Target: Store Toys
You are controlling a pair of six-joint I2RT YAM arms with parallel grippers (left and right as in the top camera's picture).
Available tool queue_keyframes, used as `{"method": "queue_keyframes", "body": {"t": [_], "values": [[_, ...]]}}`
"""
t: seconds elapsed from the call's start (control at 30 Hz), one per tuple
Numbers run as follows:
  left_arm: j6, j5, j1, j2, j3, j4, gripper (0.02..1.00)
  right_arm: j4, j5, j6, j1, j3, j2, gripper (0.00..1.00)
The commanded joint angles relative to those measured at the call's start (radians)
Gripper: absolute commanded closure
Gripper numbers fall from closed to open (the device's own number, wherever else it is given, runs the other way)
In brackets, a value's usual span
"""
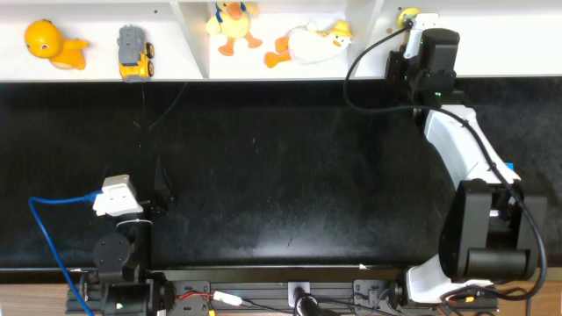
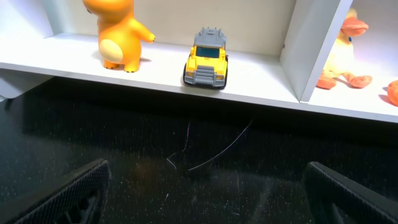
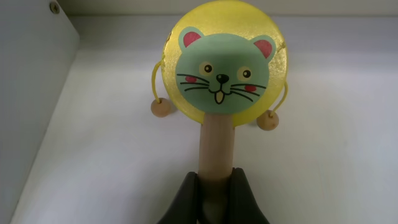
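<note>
A wooden rattle drum (image 3: 222,68) with a yellow rim and a green cat face lies inside the right shelf compartment (image 3: 112,162). My right gripper (image 3: 214,198) is shut on its wooden handle (image 3: 215,146). From above, the right gripper (image 1: 420,35) reaches into that compartment, with the drum's yellow edge (image 1: 407,15) just visible. My left gripper (image 2: 205,186) hangs open over the black table near the left arm's base, holding nothing. Stored on the shelf are an orange dinosaur figure, a yellow toy truck (image 1: 134,53), a plush duck (image 1: 234,25) and a white lying plush duck (image 1: 312,42).
White dividers (image 1: 195,35) split the shelf into compartments along the table's far edge. The black tabletop (image 1: 281,167) spreads between the arms. A blue cable (image 1: 53,215) loops by the left arm.
</note>
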Motion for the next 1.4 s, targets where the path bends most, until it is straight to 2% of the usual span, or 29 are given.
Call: {"method": "queue_keyframes", "body": {"t": [0.03,0.27,0.33,0.43,0.6,0.8,0.87,0.93,1.03,1.1,1.4], "values": [[0.021,0.013,-0.001,-0.012,-0.009,0.002,0.02,0.011,-0.011,0.014,-0.002,-0.003,0.004,0.952],[0.021,0.013,-0.001,-0.012,-0.009,0.002,0.02,0.012,-0.01,0.023,-0.001,-0.003,0.004,0.95],[0.021,0.013,-0.001,-0.012,-0.009,0.002,0.02,0.013,-0.006,0.033,-0.002,-0.003,0.004,0.884],[0.021,0.013,-0.001,-0.012,-0.009,0.002,0.023,0.013,-0.006,0.033,-0.001,-0.003,0.004,0.84],[0.021,0.013,-0.001,-0.012,-0.009,0.002,0.02,0.013,-0.007,0.033,-0.001,-0.003,0.004,0.84],[0.021,0.013,-0.001,-0.012,-0.009,0.002,0.02,0.013,-0.007,0.033,-0.001,-0.003,0.004,0.792],[0.021,0.013,-0.001,-0.012,-0.009,0.002,0.02,0.013,-0.007,0.033,-0.001,-0.003,0.004,0.75],[0.021,0.013,-0.001,-0.012,-0.009,0.002,0.02,0.012,-0.007,0.042,-0.001,-0.003,0.002,0.638],[0.021,0.013,-0.001,-0.012,-0.009,0.002,0.023,-0.004,-0.007,0.073,0.0,-0.002,-0.023,0.586],[0.021,0.013,-0.001,-0.012,-0.009,0.002,0.02,-0.029,-0.007,0.091,0.002,-0.002,-0.061,0.531],[0.021,0.013,-0.001,-0.012,-0.009,0.002,0.02,-0.306,0.004,0.093,0.02,-0.002,-0.288,0.542]]}}
